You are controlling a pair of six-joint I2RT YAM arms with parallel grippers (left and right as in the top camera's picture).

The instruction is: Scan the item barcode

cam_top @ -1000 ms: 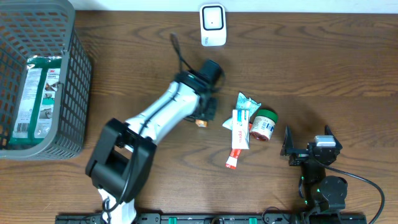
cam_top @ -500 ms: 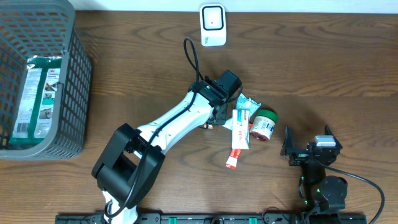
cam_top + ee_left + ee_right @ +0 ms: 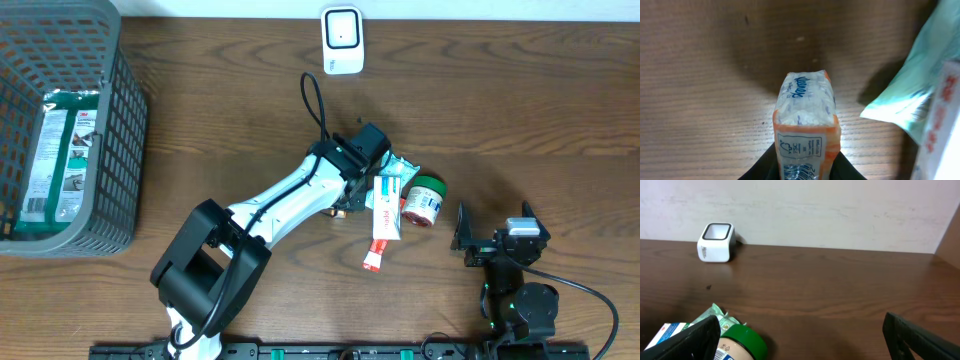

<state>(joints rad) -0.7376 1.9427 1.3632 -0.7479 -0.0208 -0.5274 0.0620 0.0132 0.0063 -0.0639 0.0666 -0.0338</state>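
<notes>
Right end effector: nearest me, well above the bench, fingers fully apart, nothing between them. Its camera gives a side look at the green-lidded jar, cut off by the frame edge, and far back the white scanner by the wall. Overhead shows both from above only.

Left end effector: clamped on the tissue pack, held over the bench mid-table, just beside the mint pouch and toothpaste box. Overhead, the arm hides nearly all of the pack; I see it properly only through the left wrist camera.

Pack: orange border, blue script on the wrapper, small print on the end label. I can read none of it.

Far left: plastic basket holding a green package, lettering too small to read.
</notes>
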